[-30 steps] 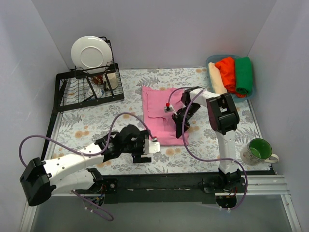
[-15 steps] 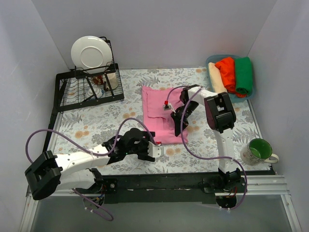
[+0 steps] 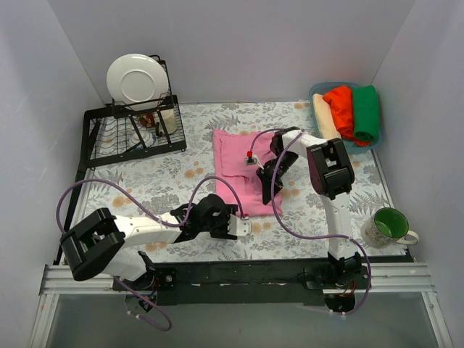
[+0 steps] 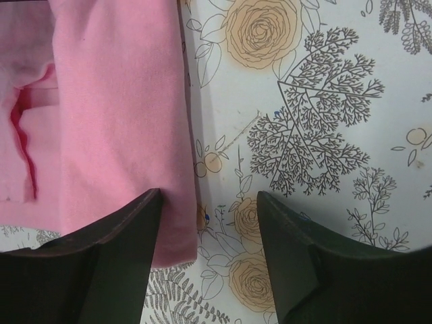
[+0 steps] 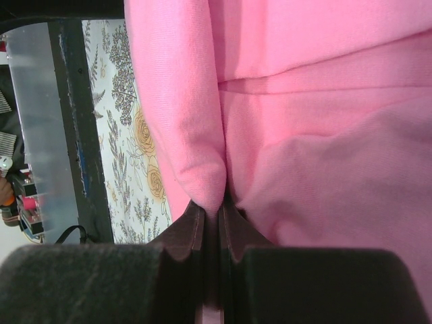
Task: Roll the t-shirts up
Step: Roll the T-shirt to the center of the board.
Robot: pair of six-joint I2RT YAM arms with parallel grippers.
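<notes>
The pink t-shirt (image 3: 232,159) lies folded flat on the flowered tablecloth in the middle. My right gripper (image 3: 269,191) is shut on a raised fold at its right edge; in the right wrist view the pink cloth (image 5: 304,121) is pinched between the closed fingertips (image 5: 219,210). My left gripper (image 3: 240,225) is open at the shirt's near corner. In the left wrist view its left finger (image 4: 128,243) overlaps the pink edge (image 4: 115,115), and its right finger (image 4: 290,236) is over bare tablecloth. Rolled cream (image 3: 324,116), orange-red (image 3: 341,107) and green (image 3: 366,110) t-shirts lie in a blue tub.
The blue tub (image 3: 314,91) stands at the back right. A black dish rack (image 3: 130,134) with a white plate (image 3: 135,80) stands at the back left. A green mug (image 3: 390,226) sits at the near right. Purple cables loop over both arms.
My left arm has moved down, bringing its open gripper to the pink shirt's near corner. My right gripper held still.
</notes>
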